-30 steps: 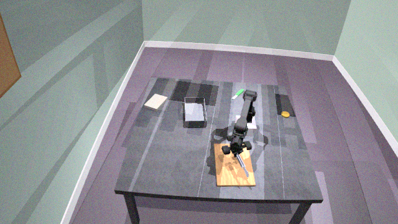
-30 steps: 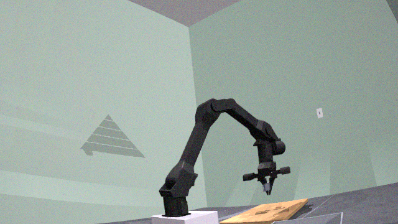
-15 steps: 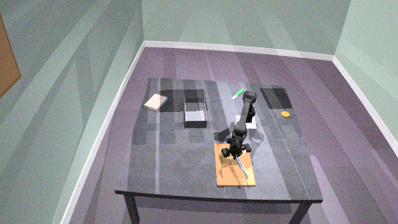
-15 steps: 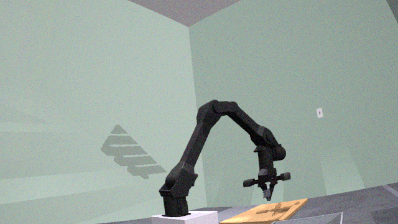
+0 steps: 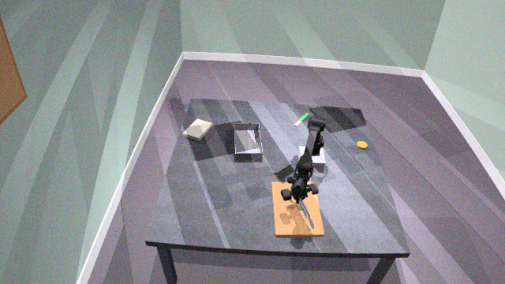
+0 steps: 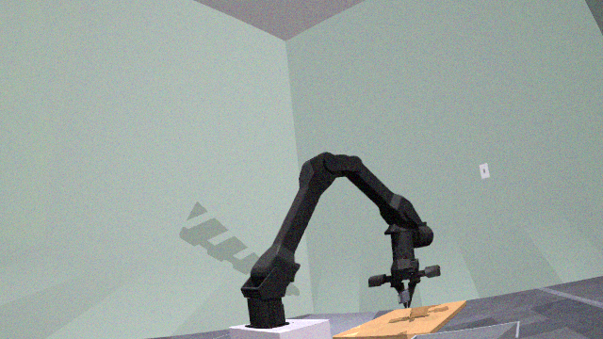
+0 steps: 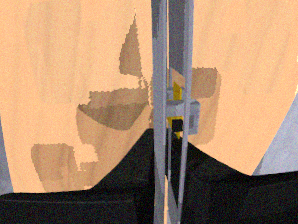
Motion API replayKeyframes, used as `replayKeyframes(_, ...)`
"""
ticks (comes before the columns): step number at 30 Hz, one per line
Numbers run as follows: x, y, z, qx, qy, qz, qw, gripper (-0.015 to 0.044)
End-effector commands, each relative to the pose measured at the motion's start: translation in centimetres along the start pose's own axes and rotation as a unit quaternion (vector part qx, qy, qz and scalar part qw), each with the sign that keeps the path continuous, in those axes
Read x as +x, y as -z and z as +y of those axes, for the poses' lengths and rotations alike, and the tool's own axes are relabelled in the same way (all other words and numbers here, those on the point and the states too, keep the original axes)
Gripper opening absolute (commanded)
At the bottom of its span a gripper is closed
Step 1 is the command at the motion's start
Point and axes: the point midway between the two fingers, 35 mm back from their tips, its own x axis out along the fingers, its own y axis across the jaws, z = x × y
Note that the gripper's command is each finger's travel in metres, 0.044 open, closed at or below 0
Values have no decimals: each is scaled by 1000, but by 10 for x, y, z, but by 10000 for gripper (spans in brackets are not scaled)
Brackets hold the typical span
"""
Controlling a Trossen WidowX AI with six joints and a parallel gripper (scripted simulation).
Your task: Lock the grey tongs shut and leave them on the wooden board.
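The grey tongs (image 5: 308, 214) (image 6: 403, 296) (image 7: 159, 75) are held in my gripper (image 5: 301, 199) (image 6: 407, 302) (image 7: 156, 135), which is shut on them and points down. Their two long arms lie close together, almost parallel, and run up and down the wrist view. A grey block with a yellow part sits between and beside the arms. The tongs are low over the wooden board (image 5: 282, 229) (image 6: 377, 327) (image 7: 45, 55); whether they touch it is not clear. The lock inside the hinge cannot be seen. The roasting tin (image 5: 248, 157) stands behind and left of the board, with no tongs across it.
A beige block (image 5: 199, 128) lies at the far left of the table (image 5: 213, 189). A green-handled utensil (image 5: 304, 117) lies behind the arm, and a yellow disc (image 5: 362, 144) at the right. The arm's white base (image 5: 320, 159) stands behind the board.
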Motion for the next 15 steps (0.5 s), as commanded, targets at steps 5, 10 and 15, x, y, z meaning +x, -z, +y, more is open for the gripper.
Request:
replayKeyframes(5, 0, 0, 0, 0, 0, 0, 1000, 165)
replayKeyframes(10, 0, 0, 0, 0, 0, 0, 1000, 296)
replayKeyframes(15, 0, 0, 0, 0, 0, 0, 1000, 427)
